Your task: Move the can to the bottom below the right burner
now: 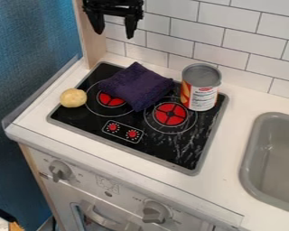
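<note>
My gripper (114,32) hangs at the top left of the camera view, high above the back of the stove, its two fingers spread with nothing between them. The can (200,88), red and white with a grey lid, stands upright at the stove's back right corner, behind and to the right of the right burner (170,114). That burner is a red disc inside thin rings on the black stove top (174,151). Below the burner the black surface has whitish reflections.
A folded purple cloth (137,86) lies between the burners and partly over the left one (110,99). A round yellow object (73,98) rests at the stove's left edge. The grey sink (273,158) is at the right; a tiled wall (231,40) stands behind.
</note>
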`<state>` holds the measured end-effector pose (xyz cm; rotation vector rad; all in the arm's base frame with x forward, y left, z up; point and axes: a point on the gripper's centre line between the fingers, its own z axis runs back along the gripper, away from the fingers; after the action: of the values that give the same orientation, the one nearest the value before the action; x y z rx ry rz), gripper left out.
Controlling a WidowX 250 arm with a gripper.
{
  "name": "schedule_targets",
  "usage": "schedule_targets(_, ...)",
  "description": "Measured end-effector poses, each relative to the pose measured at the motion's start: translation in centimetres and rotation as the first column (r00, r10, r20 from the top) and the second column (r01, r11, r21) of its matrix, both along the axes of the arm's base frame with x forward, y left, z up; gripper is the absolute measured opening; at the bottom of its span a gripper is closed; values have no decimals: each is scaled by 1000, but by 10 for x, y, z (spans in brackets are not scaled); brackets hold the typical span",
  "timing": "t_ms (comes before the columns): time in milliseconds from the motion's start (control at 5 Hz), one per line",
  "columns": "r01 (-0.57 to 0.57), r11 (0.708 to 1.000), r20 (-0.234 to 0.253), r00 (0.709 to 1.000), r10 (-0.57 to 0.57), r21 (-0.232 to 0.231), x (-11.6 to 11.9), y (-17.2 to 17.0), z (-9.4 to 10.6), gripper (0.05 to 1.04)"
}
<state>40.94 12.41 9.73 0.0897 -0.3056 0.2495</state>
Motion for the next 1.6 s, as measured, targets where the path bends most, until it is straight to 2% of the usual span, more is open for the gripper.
schedule_targets(200, -5, 1000, -49, 999, 4, -16, -2, -2, -21, 999)
schedule_targets(400, -44, 998, -42, 998, 42, -35, 4, -21, -25, 999)
schedule_targets(600, -86, 993, -19, 996, 85, -77, 13, -46, -28, 999)
schedule_targets(800, -112, 984, -15, 994, 111, -139, 26, -67, -41, 999)
schedule_targets(1000, -83, 979, -17, 997, 82, -186, 43, -87, -51, 999)
schedule_targets(1200, -70, 975, -8, 998, 70, -212, 55, -105, -57, 999)
schedule_targets(1400, -41, 975, -11, 999, 39, -220, 65, -121, -68, 999)
schedule_targets(1600, 15, 970, -7, 1000, -17, -241, 70, -138, -67, 999)
